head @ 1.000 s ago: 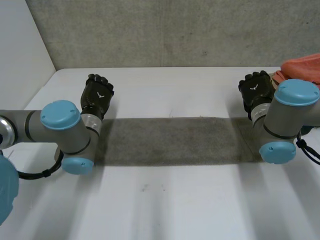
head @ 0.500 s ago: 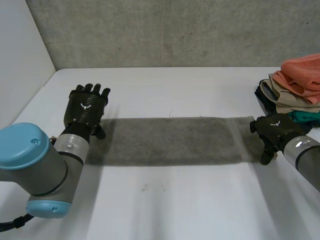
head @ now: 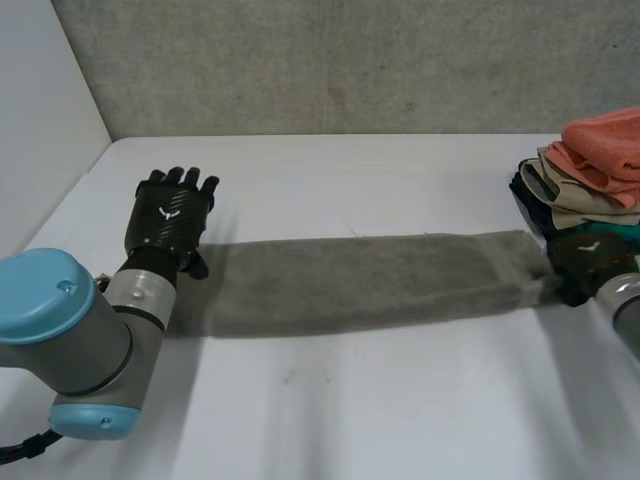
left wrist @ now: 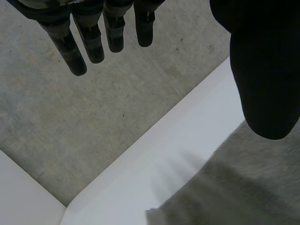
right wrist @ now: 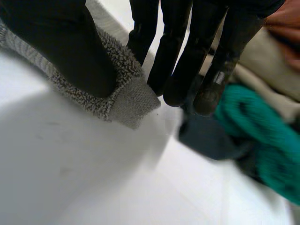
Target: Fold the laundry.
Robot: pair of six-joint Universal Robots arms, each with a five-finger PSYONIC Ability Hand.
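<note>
On the white table (head: 350, 420), a long grey towel (head: 360, 280), laid out flat in a thin strip. At the towel's right end, the right hand (head: 585, 262), pinching the corner between thumb and fingers (right wrist: 173, 47). At the towel's left end, the left hand (head: 170, 215), spread wide and holding nothing, right by the edge; hard to tell whether touching. Just past the towel's right end, a pile of folded clothes (head: 590, 165). Looks folded the long way already, going by the thin shape; no telling how many layers. Left to do, most likely: bringing one end over to the other, then setting the small bundle with the pile.
</note>
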